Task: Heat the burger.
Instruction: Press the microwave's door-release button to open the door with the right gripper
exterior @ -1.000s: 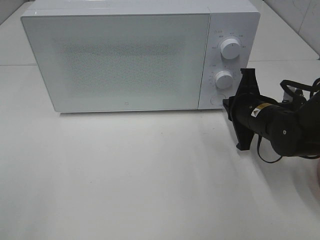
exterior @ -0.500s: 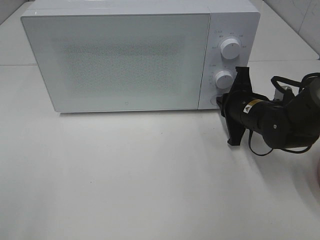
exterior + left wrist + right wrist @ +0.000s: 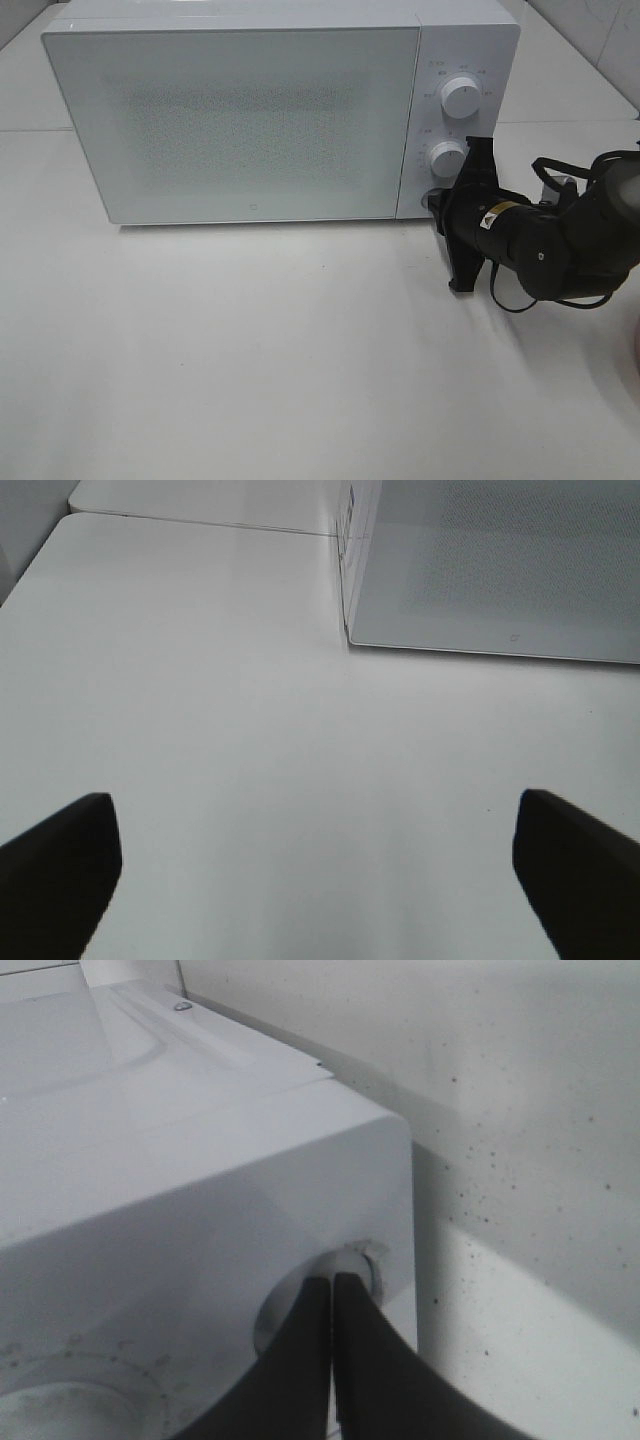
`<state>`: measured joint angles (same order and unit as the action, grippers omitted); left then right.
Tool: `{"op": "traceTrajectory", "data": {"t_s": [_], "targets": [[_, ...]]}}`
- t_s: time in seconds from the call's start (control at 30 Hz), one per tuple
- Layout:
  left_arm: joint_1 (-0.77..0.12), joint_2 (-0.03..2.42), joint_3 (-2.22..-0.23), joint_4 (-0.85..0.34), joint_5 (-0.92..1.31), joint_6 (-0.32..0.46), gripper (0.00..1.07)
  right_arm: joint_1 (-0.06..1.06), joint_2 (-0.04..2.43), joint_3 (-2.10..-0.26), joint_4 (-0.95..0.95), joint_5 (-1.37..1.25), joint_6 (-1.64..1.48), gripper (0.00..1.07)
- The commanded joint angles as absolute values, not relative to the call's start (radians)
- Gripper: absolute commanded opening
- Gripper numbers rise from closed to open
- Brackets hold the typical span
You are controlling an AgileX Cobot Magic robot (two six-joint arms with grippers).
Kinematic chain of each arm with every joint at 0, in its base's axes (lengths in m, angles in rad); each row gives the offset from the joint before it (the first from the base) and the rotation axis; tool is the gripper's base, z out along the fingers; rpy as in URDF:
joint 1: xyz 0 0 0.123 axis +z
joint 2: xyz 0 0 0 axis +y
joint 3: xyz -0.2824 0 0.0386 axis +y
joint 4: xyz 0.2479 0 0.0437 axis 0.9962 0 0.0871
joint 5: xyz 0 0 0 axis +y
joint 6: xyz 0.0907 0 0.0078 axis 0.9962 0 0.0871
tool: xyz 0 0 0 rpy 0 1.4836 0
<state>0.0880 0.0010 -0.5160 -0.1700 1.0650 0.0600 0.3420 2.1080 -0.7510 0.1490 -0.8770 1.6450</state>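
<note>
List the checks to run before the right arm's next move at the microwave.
1. The right gripper is shut, tips together: ok.
2. Its tips are lined up on the round button: ok.
3. Button pressed in: cannot tell.
4. The microwave door is open for loading: not ok, it is closed.
5. The left gripper is open and empty above the table: ok.
6. The burger is located: cannot tell, no view shows it.

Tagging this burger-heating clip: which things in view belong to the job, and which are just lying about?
Job in hand:
- microwave
- its lower round button
- right tool, shut, tips at that button
- burger: not in view

Not in use:
- left tool, open above the table
- upper dial, lower dial
</note>
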Motion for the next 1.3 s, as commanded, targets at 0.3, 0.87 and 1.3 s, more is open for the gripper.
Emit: {"op": "traceTrajectory", "data": {"t_s": [0.3,0.87,1.3], "targets": [[0.089,0.000,-0.516,-0.180,1.069,0.059,1.00,0.337,2.096,-0.769,0.152,-1.006,1.616,0.00],[0.089,0.000,-0.516,-0.180,1.069,0.060,1.00,0.337,2.096,-0.787,0.228,-1.102,1.571,0.00],[0.089,0.000,-0.516,-0.180,1.069,0.060,1.00,0.303,2.096,-0.858,0.268,-1.206,1.490,0.00]]}}
